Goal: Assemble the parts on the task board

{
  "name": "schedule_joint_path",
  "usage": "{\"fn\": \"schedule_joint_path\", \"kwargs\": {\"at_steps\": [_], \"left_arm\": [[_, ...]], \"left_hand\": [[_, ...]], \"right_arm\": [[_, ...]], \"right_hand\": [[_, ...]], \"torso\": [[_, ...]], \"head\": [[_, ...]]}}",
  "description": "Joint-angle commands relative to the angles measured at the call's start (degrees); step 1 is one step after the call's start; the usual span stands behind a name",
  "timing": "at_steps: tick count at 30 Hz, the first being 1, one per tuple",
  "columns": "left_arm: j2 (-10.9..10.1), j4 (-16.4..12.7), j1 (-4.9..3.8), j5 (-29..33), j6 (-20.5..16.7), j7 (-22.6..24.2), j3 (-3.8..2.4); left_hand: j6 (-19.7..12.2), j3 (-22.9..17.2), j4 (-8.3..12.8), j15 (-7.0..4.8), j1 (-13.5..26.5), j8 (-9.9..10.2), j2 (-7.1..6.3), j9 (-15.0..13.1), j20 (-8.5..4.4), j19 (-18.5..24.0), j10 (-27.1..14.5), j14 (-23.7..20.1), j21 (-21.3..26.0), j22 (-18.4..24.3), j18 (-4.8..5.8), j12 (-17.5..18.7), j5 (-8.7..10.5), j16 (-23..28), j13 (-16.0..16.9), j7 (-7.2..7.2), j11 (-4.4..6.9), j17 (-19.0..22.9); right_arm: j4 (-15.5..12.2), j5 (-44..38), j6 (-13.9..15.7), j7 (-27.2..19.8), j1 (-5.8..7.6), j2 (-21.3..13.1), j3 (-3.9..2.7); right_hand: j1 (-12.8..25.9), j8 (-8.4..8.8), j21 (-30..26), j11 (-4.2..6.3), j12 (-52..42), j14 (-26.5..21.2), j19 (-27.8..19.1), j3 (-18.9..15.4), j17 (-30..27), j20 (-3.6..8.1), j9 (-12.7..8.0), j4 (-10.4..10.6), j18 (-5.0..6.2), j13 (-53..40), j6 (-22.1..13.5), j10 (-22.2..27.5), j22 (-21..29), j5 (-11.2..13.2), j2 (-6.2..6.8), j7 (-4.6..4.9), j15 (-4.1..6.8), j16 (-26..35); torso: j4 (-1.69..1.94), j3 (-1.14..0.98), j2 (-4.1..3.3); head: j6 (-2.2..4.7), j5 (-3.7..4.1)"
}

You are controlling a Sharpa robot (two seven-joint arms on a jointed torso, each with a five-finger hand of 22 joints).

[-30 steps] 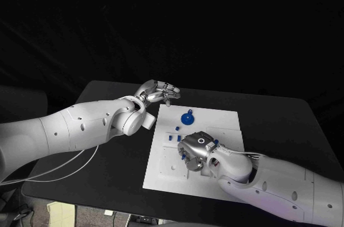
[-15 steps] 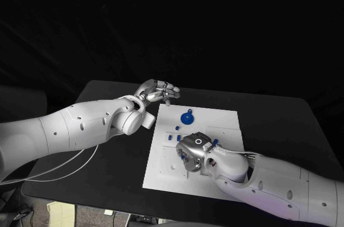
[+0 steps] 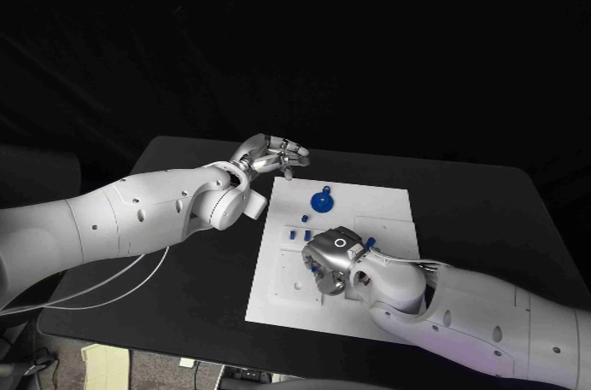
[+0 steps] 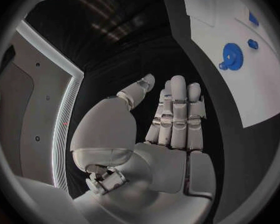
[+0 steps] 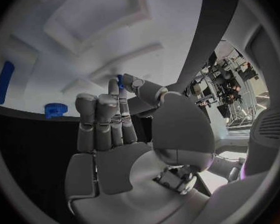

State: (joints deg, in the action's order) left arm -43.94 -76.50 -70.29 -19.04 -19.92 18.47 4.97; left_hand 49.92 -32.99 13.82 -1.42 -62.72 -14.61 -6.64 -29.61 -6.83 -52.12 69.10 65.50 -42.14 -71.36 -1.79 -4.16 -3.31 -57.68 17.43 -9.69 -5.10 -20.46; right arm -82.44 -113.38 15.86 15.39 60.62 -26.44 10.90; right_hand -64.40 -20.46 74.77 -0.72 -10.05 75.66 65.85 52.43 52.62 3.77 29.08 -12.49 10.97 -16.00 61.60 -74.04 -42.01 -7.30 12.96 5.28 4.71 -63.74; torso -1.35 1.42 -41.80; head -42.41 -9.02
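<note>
The white task board (image 3: 370, 204) lies in the middle of the black table (image 3: 480, 202), with small blue parts scattered over it. A round blue gear (image 3: 320, 205) sits toward the board's far end, and a few short blue pegs (image 3: 300, 235) lie just nearer, between the gear and the right hand. The right hand (image 3: 335, 255) is low over the middle of the board, palm down; its wrist view shows the fingers (image 5: 105, 119) curled toward the thumb and close together, with a small blue piece (image 5: 119, 80) right at the tips of the thumb and a finger, though I cannot tell whether it is pinched there or merely lies on the board behind them. The left hand (image 3: 273, 159) hovers off the board, above the table near the board's far left corner, its fingers (image 4: 177, 109) extended side by side with nothing between them and the thumb apart.
</note>
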Motion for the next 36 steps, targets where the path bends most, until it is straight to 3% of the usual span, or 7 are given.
{"fn": "schedule_joint_path", "kwargs": {"at_steps": [1, 6, 8, 16, 25, 29, 36], "left_arm": [[0.0, -0.2, -0.12, 0.3, 0.5, 0.3, -0.04], [0.0, -0.2, -0.12, 0.3, 0.5, 0.3, -0.04], [0.0, -0.2, -0.12, 0.3, 0.5, 0.3, -0.04], [-0.2, -0.1, -0.12, 0.3, 0.4, 0.3, -0.04], [-0.2, 0.1, -0.12, 0.3, 0.4, 0.3, -0.03], [-0.2, 0.2, -0.12, 0.3, 0.4, 0.3, -0.03], [0.0, 0.9, -0.10, 0.6, 0.6, 0.4, -0.02]], "left_hand": [[-0.3, 0.1, -0.1, 0.12, 0.5, 0.1, -0.16, 0.1, -0.11, -0.2, -0.3, 0.4, 0.3, -0.1, -1.87, 0.2, 0.07, 0.3, 0.0, -0.09, 0.00, -0.1], [-0.4, 0.2, -0.1, 0.13, 0.5, 0.1, -0.20, 0.1, -0.10, -0.2, -0.3, 0.4, 0.3, -0.1, -1.87, 0.2, 0.08, 0.3, 0.0, -0.10, -0.01, -0.1], [-0.4, 0.2, -0.1, 0.13, 0.5, 0.1, -0.20, 0.1, -0.10, -0.2, -0.3, 0.4, 0.3, -0.1, -1.87, 0.3, 0.08, 0.3, 0.0, -0.10, -0.01, -0.1], [-0.5, 0.2, -0.1, 0.14, 0.5, 0.2, -0.21, 0.1, -0.10, -0.2, -0.4, 0.4, 0.3, -0.1, -1.88, 0.3, 0.07, 0.3, 0.0, -0.13, -0.03, -0.1], [-0.5, 0.2, -0.2, 0.16, 0.6, 0.2, -0.23, 0.1, -0.08, -0.2, -0.5, 0.4, 0.3, -0.1, -1.88, 0.3, 0.08, 0.3, 0.0, -0.15, -0.04, -0.2], [-0.5, 0.2, -0.2, 0.16, 0.6, 0.2, -0.24, 0.1, -0.08, -0.2, -0.5, 0.4, 0.3, -0.1, -1.88, 0.3, 0.08, 0.3, 0.0, -0.16, -0.05, -0.2], [-0.5, 0.2, -0.2, 0.17, 0.6, 0.2, -0.21, 0.1, -0.07, -0.2, -0.5, 0.4, 0.4, -0.1, -1.89, 0.3, 0.07, 0.3, 0.0, -0.17, -0.05, -0.2]], "right_arm": [[0.0, 1.2, -1.2, -0.2, -0.41, -0.2, 0.40], [0.1, 3.4, 1.7, 0.0, -0.40, -0.4, 0.40], [0.1, 3.6, 2.5, 0.3, -0.40, -0.6, 0.40], [-0.7, 4.5, 6.2, 2.3, -0.39, -1.4, 0.38], [-3.5, 5.2, 9.0, 2.2, -0.03, -4.2, 0.01], [-5.8, 6.5, 10.0, 1.5, 0.32, -6.4, -1.40], [-9.4, 9.9, 7.9, -0.4, 2.26, -11.7, -4.97]], "right_hand": [[1.0, 0.13, -0.3, -1.19, 0.6, -0.4, -0.7, -0.1, -0.2, 0.39, 0.0, -0.2, 4.03, 0.0, -0.3, -1.8, -0.1, -1.3, 0.04, 0.32, -0.22, 0.1], [2.8, 2.65, -0.8, -2.88, 3.5, -0.3, -0.3, -1.7, -0.5, 0.20, -0.9, 1.3, 4.03, 1.2, -4.7, 2.8, 0.0, 0.0, 3.69, 2.27, -1.81, 0.3], [3.0, 3.36, -0.9, -3.45, 4.4, -0.3, -0.2, -2.9, -0.5, 0.17, -1.2, 1.3, 4.03, 1.6, -6.1, 4.2, 0.0, 0.6, 4.07, 2.90, -2.44, 0.2], [5.8, 5.69, -2.5, -5.32, 6.4, -1.5, -1.5, -8.9, -0.9, -0.05, -2.2, -1.4, 4.03, 3.5, -11.3, 9.2, 0.4, 1.9, 4.31, 5.06, -4.19, 0.8], [5.5, 5.34, -3.1, -5.36, 6.0, -1.4, -1.1, -8.9, -1.2, 0.08, -2.1, -1.4, 4.03, 4.0, -11.4, 9.4, 0.7, 2.1, 4.30, 5.04, -4.23, 1.0], [5.2, 4.97, -3.3, -5.20, 5.8, -1.3, -0.7, -8.3, -1.3, 0.13, -1.9, -0.9, 4.03, 4.1, -11.1, 8.9, 0.8, 1.9, 4.29, 4.88, -4.07, 0.9], [3.1, 3.70, -3.1, -4.39, 4.7, -0.8, 0.1, -5.7, -1.2, 0.33, -1.5, 0.4, 4.03, 4.0, -9.4, 6.5, 0.5, 2.7, 4.28, 4.08, -3.28, 0.4]], "torso": [[-0.05, -0.05, 0.02], [-0.09, -0.09, 0.03], [-0.10, -0.11, 0.03], [-0.06, -0.10, 0.00], [-0.13, -0.18, 0.09], [-0.23, -0.19, 0.12], [-0.26, -0.23, 0.16]], "head": [[-0.06, -0.08], [-0.01, -0.14], [0.03, -0.11], [0.11, -0.01], [0.76, 0.20], [0.93, 0.38], [1.53, 0.98]]}}
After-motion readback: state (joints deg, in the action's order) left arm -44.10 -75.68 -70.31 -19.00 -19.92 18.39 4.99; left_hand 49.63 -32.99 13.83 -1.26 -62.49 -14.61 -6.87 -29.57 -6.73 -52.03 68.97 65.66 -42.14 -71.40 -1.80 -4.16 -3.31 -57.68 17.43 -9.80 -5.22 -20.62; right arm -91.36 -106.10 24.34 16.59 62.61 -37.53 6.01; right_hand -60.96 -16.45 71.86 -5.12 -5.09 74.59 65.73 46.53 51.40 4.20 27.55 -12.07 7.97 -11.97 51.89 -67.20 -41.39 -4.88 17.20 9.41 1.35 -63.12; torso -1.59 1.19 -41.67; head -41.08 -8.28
